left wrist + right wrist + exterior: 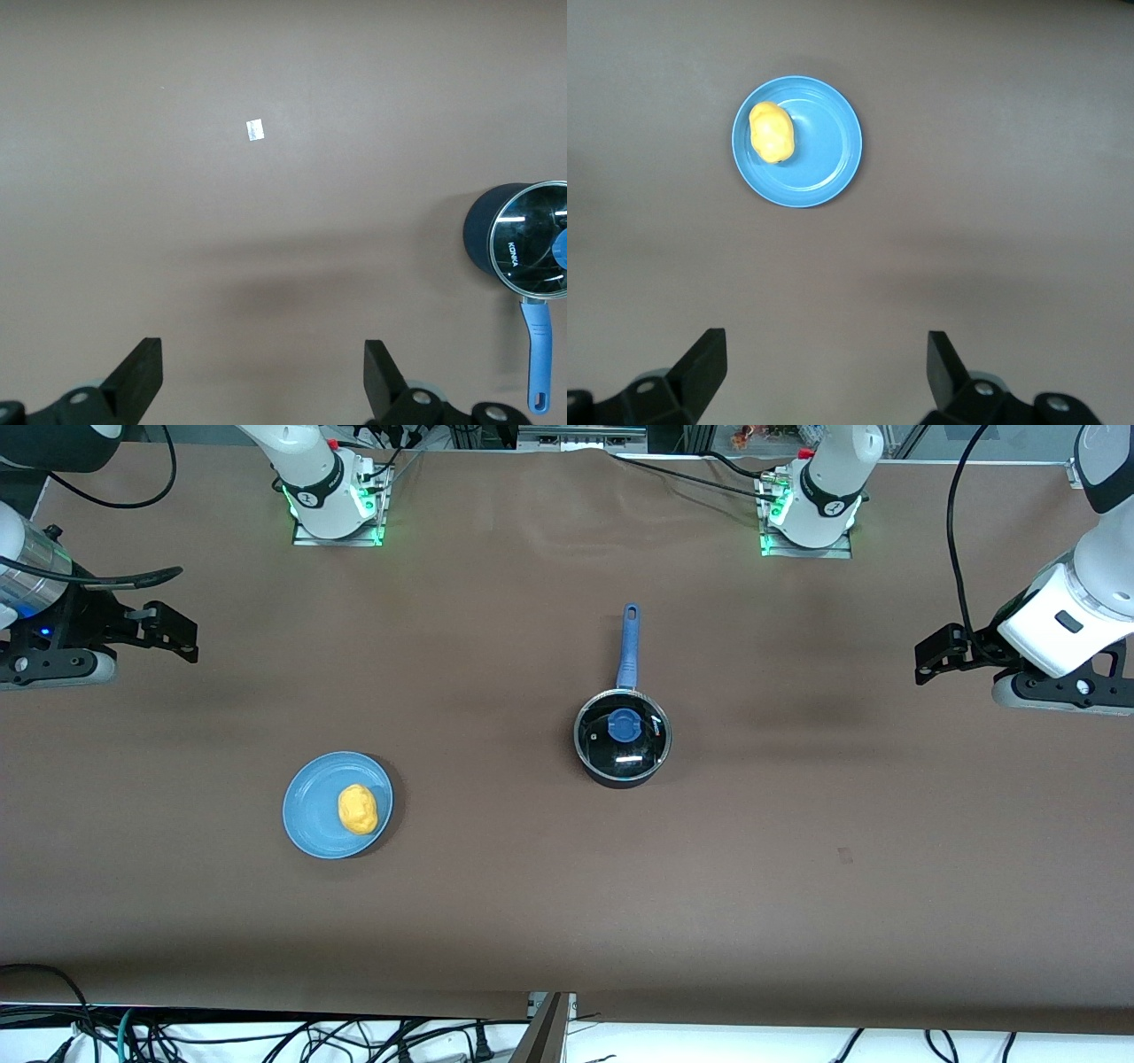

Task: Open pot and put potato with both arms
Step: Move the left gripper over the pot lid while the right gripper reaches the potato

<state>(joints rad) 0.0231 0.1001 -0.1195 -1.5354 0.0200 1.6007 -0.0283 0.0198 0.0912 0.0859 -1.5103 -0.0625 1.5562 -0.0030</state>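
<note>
The black pot [623, 772] stands mid-table with its glass lid [640, 746] on, its blue knob [623, 729] on top and its blue handle [628, 646] pointing toward the arms' bases. It also shows in the left wrist view [483, 235]. The yellow potato [358, 809] lies on a blue plate [310, 815], nearer the front camera and toward the right arm's end; the right wrist view shows the potato [772, 133] too. My left gripper [930, 657] [263, 354] is open and empty over the left arm's end. My right gripper [182, 633] [826, 350] is open and empty over the right arm's end.
A small white tag [256, 131] lies on the brown table cover between the pot and the left arm's end. The plate also shows in the right wrist view [828, 164]. Cables hang along the table's front edge [549, 1010].
</note>
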